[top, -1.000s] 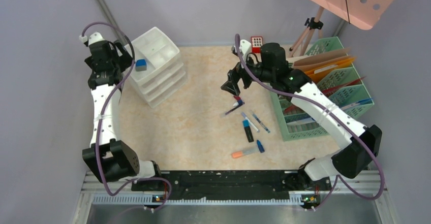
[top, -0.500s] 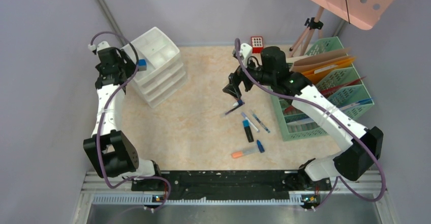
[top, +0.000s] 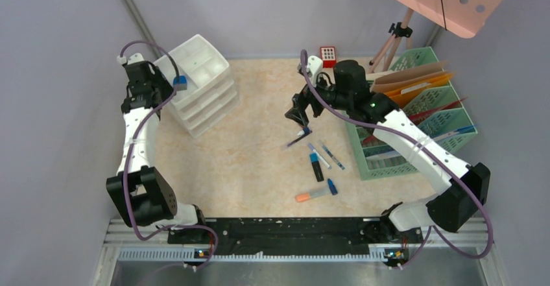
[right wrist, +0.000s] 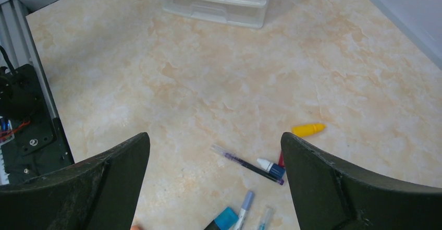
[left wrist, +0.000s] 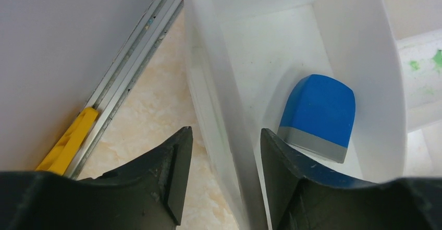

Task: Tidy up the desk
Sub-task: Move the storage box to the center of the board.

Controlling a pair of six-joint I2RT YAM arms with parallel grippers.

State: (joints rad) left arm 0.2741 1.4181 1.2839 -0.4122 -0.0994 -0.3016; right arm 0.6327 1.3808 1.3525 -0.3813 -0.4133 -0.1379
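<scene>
Beige marbled desk [top: 246, 163] fills floor of grey-walled cell, arm bases along its near edge. Left gripper [left wrist: 225, 136] at top tray of white drawer unit [top: 206, 101], far-left corner of desk; jaws apart astride tray's side wall, contact with it unclear. Blue eraser [left wrist: 317, 116] lies in compartment beside inner finger. Right gripper [top: 299, 120] hangs over desk right of centre, jaws spread wide, nothing between them. Loose pens and markers [top: 316, 168] scattered on desk just under and nearer than it, beside green mesh rack [top: 392, 163].
</scene>
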